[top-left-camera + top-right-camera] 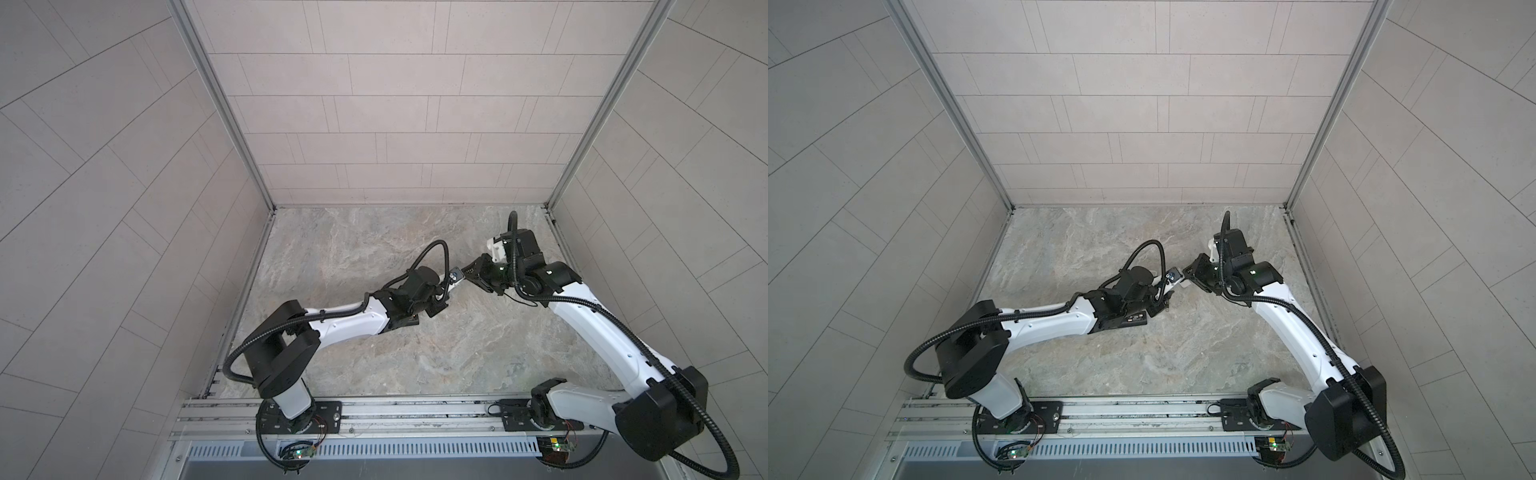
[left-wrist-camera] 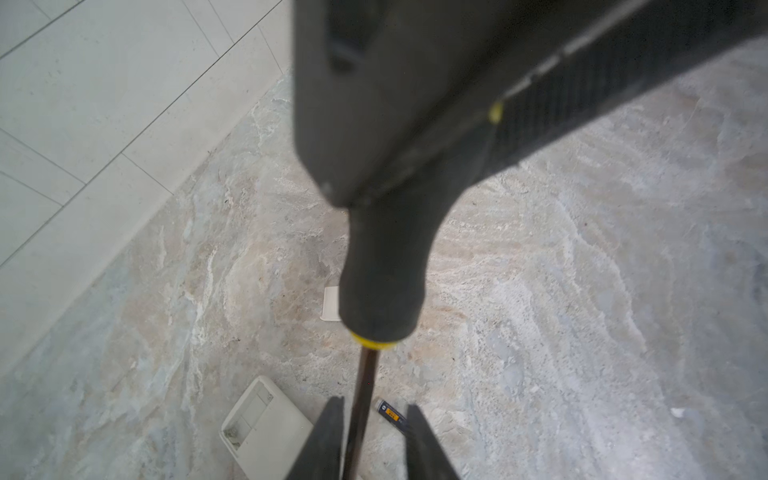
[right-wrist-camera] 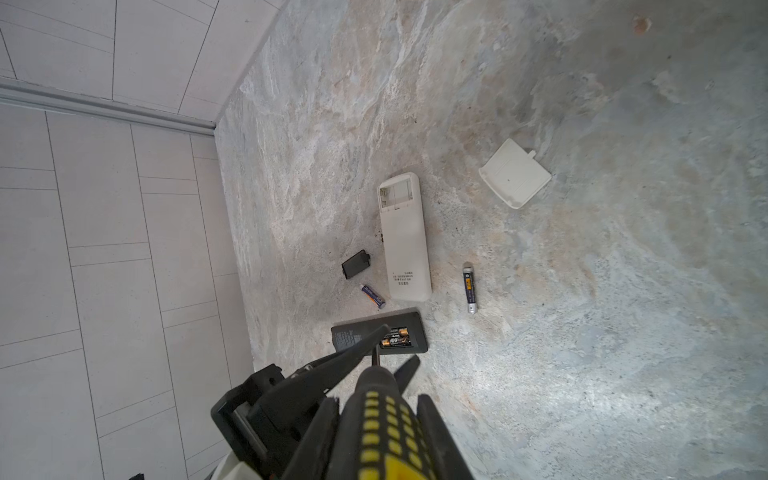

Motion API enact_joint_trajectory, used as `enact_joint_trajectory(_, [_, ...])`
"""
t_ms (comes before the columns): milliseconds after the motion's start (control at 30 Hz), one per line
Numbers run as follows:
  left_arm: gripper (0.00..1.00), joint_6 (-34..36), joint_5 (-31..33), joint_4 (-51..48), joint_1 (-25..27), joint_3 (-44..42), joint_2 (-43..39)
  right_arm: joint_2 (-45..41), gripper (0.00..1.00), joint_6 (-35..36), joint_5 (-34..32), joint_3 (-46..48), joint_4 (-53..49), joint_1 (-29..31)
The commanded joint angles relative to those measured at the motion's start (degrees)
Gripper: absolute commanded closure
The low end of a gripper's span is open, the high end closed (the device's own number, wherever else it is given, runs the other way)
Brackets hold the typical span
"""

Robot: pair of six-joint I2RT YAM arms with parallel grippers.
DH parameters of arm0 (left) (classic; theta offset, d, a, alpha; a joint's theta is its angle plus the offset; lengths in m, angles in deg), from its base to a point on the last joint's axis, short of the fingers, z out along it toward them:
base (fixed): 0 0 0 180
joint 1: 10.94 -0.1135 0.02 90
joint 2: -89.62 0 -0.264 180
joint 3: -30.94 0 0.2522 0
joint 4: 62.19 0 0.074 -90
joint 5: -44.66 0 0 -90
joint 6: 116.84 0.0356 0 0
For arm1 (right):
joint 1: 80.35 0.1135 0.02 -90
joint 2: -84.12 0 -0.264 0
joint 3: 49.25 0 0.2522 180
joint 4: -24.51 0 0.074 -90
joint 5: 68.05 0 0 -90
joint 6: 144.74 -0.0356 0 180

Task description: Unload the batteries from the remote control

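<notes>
We see the right gripper (image 3: 378,399) clamped on the ribbed black-and-yellow handle of the screwdriver (image 2: 382,282). Its thin dark shaft runs between the left gripper (image 2: 376,405)'s tapered fingers, which stand slightly apart with one finger clear of it. Two batteries (image 3: 395,337), black cylinders with copper bands, lie side by side in the black remote (image 3: 419,332)'s open bay. Whether the tip touches them we cannot tell. A bluish battery (image 3: 372,296) and a silver-ended battery (image 3: 470,289) lie loose on the veined marble top (image 3: 623,291), either side of the smooth white remote (image 3: 405,245).
</notes>
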Motion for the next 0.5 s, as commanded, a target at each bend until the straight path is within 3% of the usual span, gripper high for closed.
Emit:
enact_joint_trajectory(0, [0.87, 1.1, 1.1, -0.5, -0.1, 2.0, 0.0, -0.7, 0.87, -0.3, 1.5, -0.6, 0.9, 0.5])
enact_joint_trajectory(133, [1.00, 2.1, 0.1, -1.4, -0.1, 2.1, -0.9, -0.6, 0.83, 1.0, 2.8, 0.0, 0.8, 0.4])
enact_joint_trajectory(267, [1.00, 2.9, -4.9, -4.4, -0.8, 2.3, -2.5, -0.2, 0.61, 6.0, 4.7, -0.8, 0.4, 0.4])
enact_joint_trajectory(467, [1.00, 2.3, -11.7, -8.0, -3.4, 1.6, -5.2, -0.3, 0.53, 13.8, 5.2, -3.1, -2.5, -0.1])
